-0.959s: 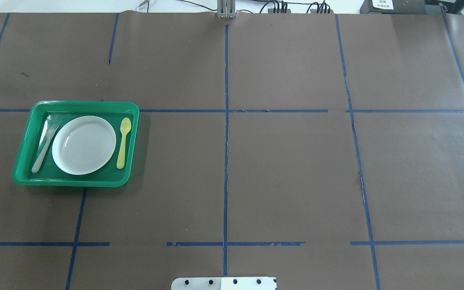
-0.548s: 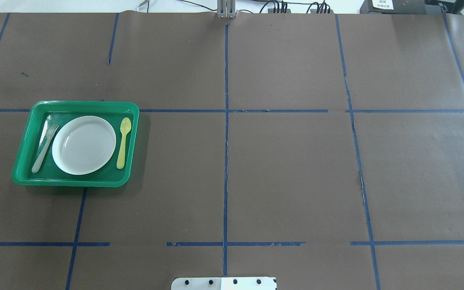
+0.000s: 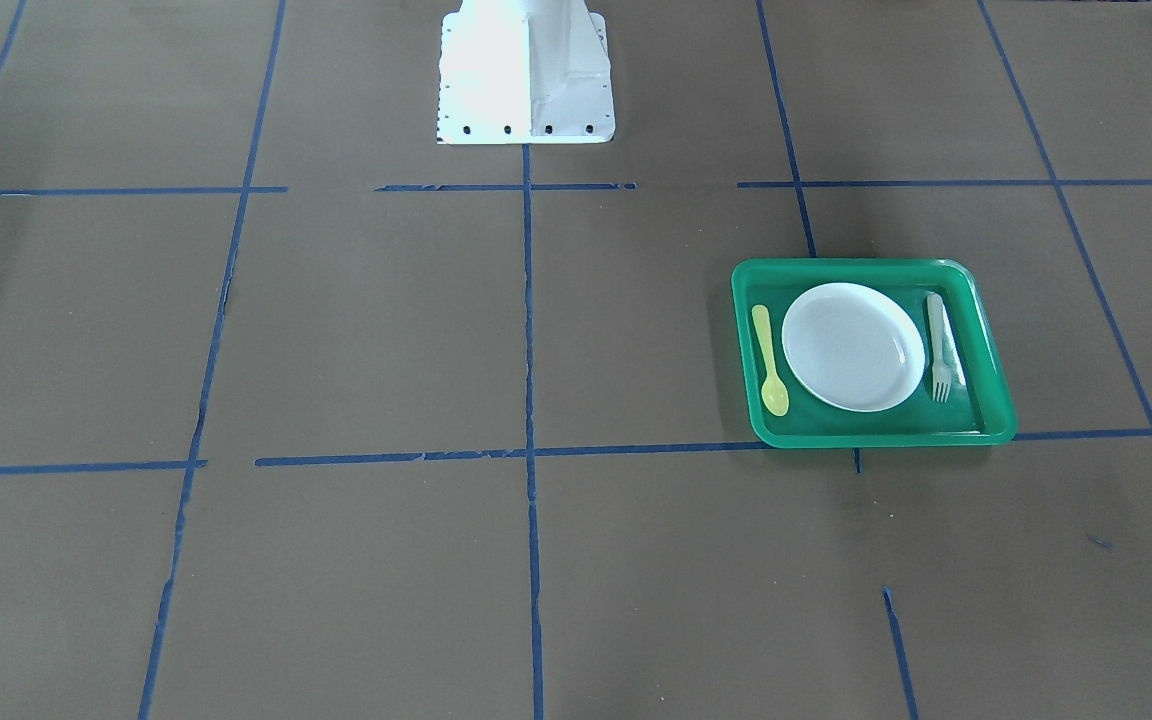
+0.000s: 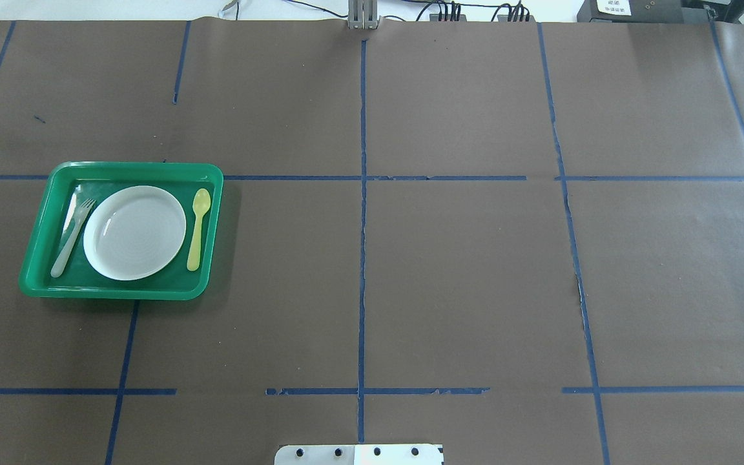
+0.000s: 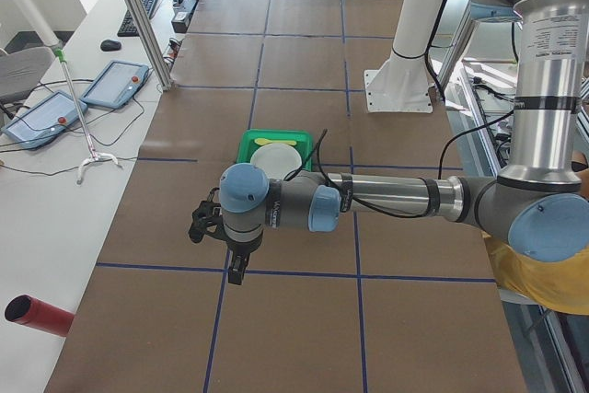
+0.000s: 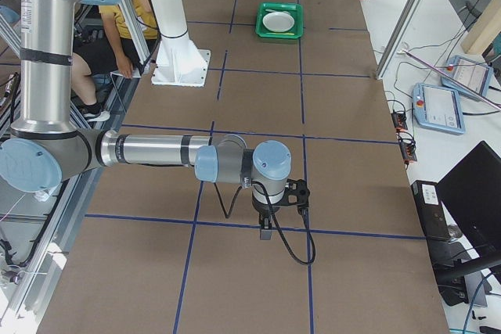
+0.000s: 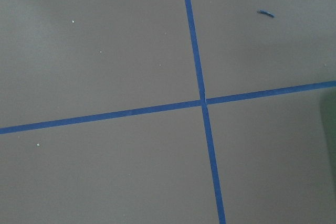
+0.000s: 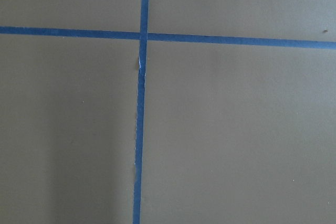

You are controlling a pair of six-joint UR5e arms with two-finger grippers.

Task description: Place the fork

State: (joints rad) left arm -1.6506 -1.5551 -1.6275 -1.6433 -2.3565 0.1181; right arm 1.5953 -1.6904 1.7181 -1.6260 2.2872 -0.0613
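The pale translucent fork point(image 4: 73, 237) lies flat in the green tray point(image 4: 120, 166), along its left side, next to the white plate point(image 4: 134, 232). It also shows in the front view point(image 3: 939, 345), on the right side of the tray point(image 3: 866, 267). My left gripper point(image 5: 236, 273) shows only in the exterior left view, hanging over bare table some way short of the tray; I cannot tell whether it is open or shut. My right gripper point(image 6: 264, 234) shows only in the exterior right view, far from the tray point(image 6: 280, 19); I cannot tell its state either.
A yellow spoon point(image 4: 197, 229) lies in the tray on the plate's other side. Brown paper with blue tape lines covers the table. The robot's white base point(image 3: 526, 75) stands at the table's near-middle edge. A red cylinder point(image 5: 39, 315) lies beyond the table's left end.
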